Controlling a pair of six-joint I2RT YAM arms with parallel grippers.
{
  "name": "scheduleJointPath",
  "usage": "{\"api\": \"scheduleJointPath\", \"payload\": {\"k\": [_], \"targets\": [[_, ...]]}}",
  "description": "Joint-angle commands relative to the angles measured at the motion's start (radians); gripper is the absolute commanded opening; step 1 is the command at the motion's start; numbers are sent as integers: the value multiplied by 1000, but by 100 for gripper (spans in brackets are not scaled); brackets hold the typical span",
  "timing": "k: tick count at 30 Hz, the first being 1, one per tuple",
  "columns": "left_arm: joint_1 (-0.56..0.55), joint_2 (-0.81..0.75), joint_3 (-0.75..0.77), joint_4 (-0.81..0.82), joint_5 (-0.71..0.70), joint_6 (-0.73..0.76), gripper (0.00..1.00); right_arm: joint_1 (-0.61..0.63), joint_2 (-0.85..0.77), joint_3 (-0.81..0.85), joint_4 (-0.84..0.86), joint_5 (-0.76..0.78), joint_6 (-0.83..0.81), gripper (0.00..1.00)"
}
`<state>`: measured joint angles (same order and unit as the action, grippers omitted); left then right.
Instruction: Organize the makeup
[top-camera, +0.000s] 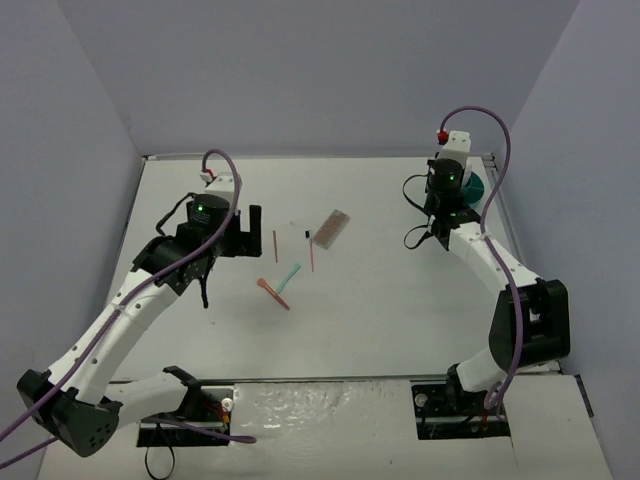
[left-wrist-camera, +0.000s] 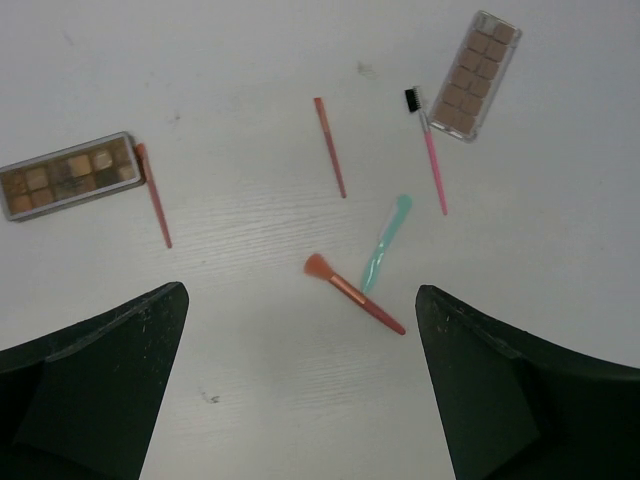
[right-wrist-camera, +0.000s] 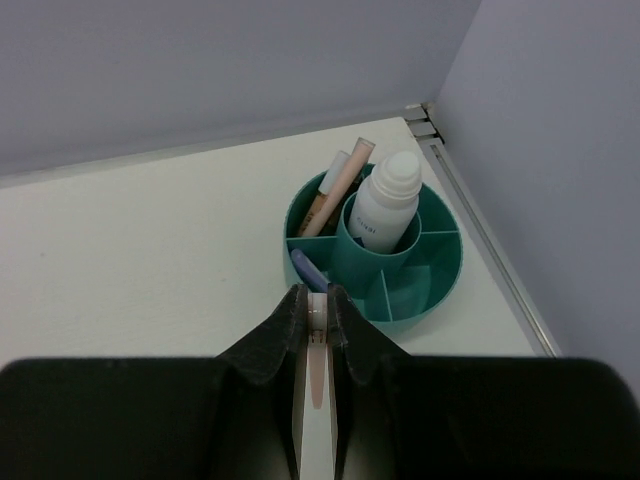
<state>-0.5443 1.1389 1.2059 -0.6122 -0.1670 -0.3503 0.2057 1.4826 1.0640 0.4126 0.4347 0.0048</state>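
Observation:
In the left wrist view my open, empty left gripper (left-wrist-camera: 300, 390) hovers above loose makeup on the white table: a palette (left-wrist-camera: 68, 175) at left, a second palette (left-wrist-camera: 475, 75) at upper right, an orange stick (left-wrist-camera: 155, 195), a red stick (left-wrist-camera: 330, 147), a pink brush (left-wrist-camera: 432, 165), a mint applicator (left-wrist-camera: 385, 243) and an orange brush (left-wrist-camera: 355, 293). My right gripper (right-wrist-camera: 317, 295) is shut on a thin pale pink stick (right-wrist-camera: 317, 370), just short of the teal tub (right-wrist-camera: 440, 290). The tub holds a white bottle (right-wrist-camera: 388, 205), peach tubes (right-wrist-camera: 335, 190) and a lilac applicator (right-wrist-camera: 308, 268).
In the top view the left gripper (top-camera: 245, 230) is left of centre and the right gripper (top-camera: 448, 203) is at the far right by the tub (top-camera: 474, 187). One palette (top-camera: 330, 227) shows mid-table. Walls enclose the table on three sides.

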Motion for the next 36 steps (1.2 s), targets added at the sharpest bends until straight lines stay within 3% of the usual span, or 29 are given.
{"api": "scheduleJointPath", "payload": {"k": [1, 11, 28, 34, 36], "targets": [[89, -80, 4, -97, 54, -4, 97, -49, 80, 90, 184, 64, -57, 0], [146, -125, -100, -32, 54, 37, 97, -83, 240, 168, 288, 80, -134, 0], [225, -126, -147, 0, 142, 27, 97, -100, 395, 192, 339, 82, -161, 2], [231, -122, -151, 2, 156, 24, 97, -101, 396, 180, 332, 77, -155, 22], [232, -122, -151, 3, 157, 25, 97, -101, 390, 179, 321, 68, -152, 36]]}}
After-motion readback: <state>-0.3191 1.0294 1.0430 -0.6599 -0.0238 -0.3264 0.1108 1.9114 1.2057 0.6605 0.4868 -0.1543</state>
